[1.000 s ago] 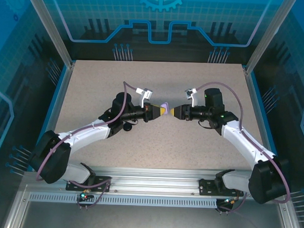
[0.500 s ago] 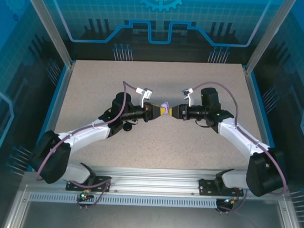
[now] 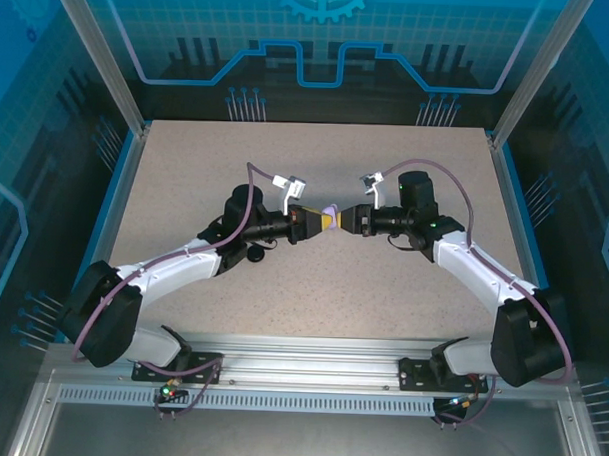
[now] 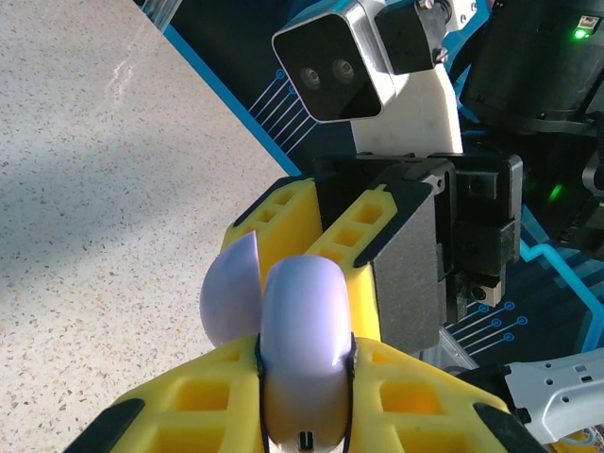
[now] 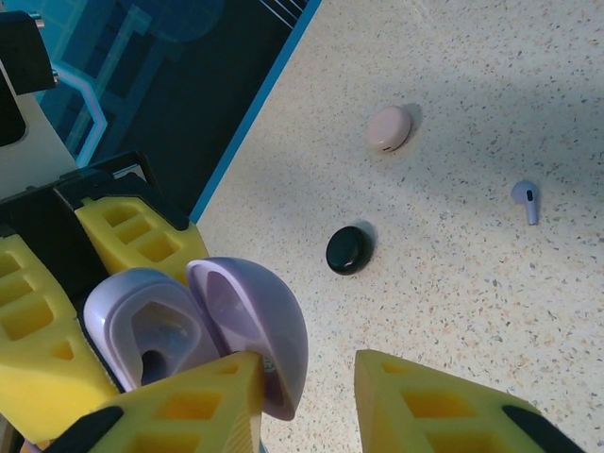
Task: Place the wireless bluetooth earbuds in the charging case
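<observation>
Centrally in the top view, both grippers meet nose to nose above the table. The left gripper is clamped on the lavender case, whose lid stands open. At the bottom of the right wrist view, the right gripper has its jaws apart, with the lid's edge just beside one finger. A lavender earbud lies on the table at that view's right, well apart from the held case. A black case sits near the middle and a pink case above it, both shut.
</observation>
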